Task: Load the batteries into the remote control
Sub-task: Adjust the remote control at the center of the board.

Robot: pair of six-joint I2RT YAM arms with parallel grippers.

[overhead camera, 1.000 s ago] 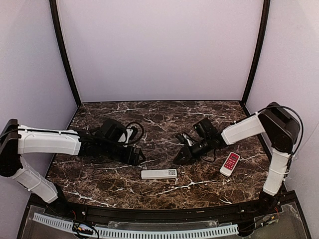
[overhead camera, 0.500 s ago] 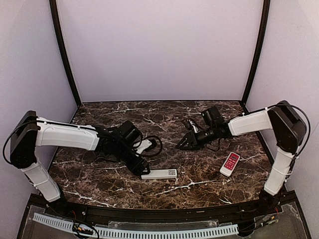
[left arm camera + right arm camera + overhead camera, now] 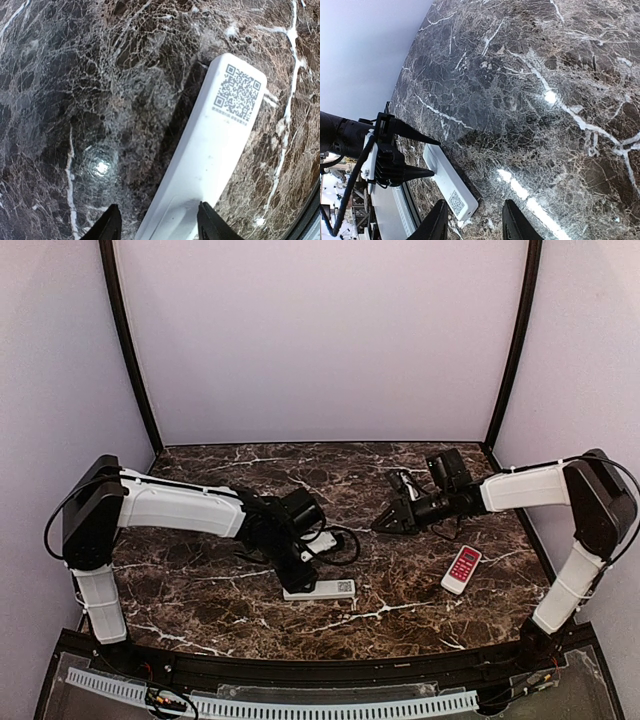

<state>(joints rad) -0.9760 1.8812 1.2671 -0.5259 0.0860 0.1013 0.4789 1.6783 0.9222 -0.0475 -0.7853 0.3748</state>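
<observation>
remote control [image 3: 210,150], qr code label [image 3: 236,94] at one end

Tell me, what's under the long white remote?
Only the dark marble table shows beneath the remote control. It lies flat with its QR sticker up, so its lower face is covered.

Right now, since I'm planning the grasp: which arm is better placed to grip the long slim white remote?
Left. The left fingers straddle one end of the long slim white remote; the right fingers hang empty, away from it.
</observation>
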